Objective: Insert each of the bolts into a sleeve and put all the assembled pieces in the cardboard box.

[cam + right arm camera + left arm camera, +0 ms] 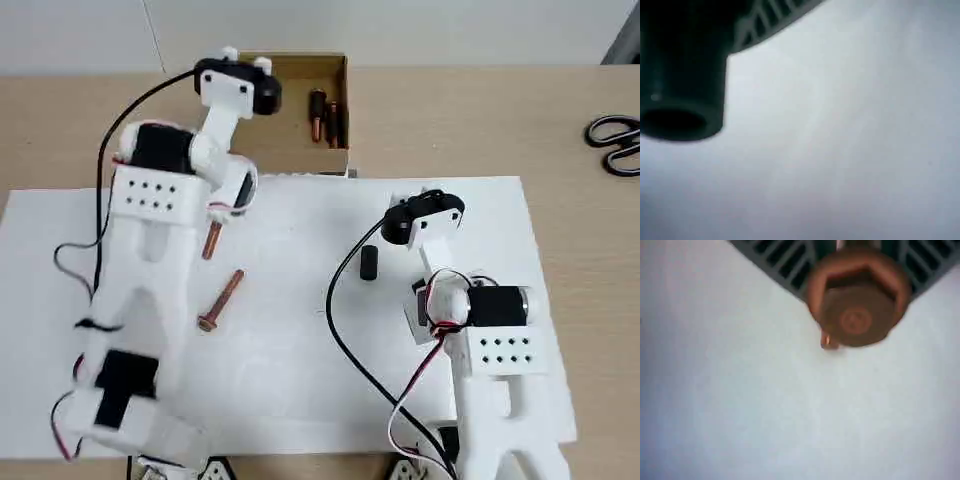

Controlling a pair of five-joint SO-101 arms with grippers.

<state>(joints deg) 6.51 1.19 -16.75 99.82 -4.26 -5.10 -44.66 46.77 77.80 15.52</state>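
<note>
above the white sheet [300,380], left gripper [224,213] pinches a copper bolt [856,302] tight.

loose bolt [220,301] between arms, cardboard box [346,100] wall beyond

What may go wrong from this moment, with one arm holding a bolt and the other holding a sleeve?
1. The held bolt in the left gripper hangs tilted, apart from the sleeve in the right gripper; poor alignment may jam the insertion.
2. The loose bolt lies close beside the left arm, which might knock it away.
</note>
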